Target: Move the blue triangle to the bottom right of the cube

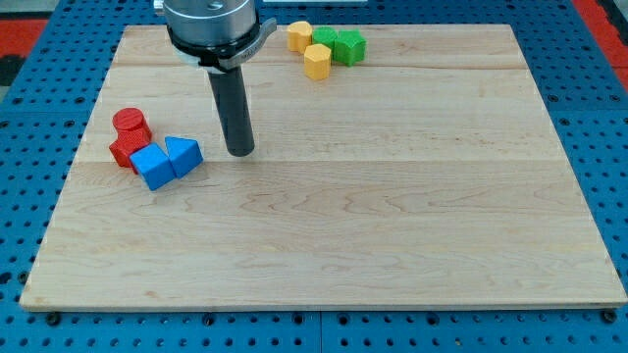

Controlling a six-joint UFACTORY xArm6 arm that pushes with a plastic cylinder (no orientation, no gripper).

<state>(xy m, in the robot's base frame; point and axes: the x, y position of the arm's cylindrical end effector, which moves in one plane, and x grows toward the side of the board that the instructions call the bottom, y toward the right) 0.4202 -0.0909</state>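
1. My tip [240, 152], a bare dark rod that grasps nothing, is moving just right of the blue triangular block [183, 154].
2. That triangle touches the blue cube [152, 166] on the cube's right, on the wooden board [392, 226].

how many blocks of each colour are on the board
red: 2 (cylinder, another red block below it)
blue: 2 (cube, triangle)
yellow: 2 ()
green: 2 ()
total: 8
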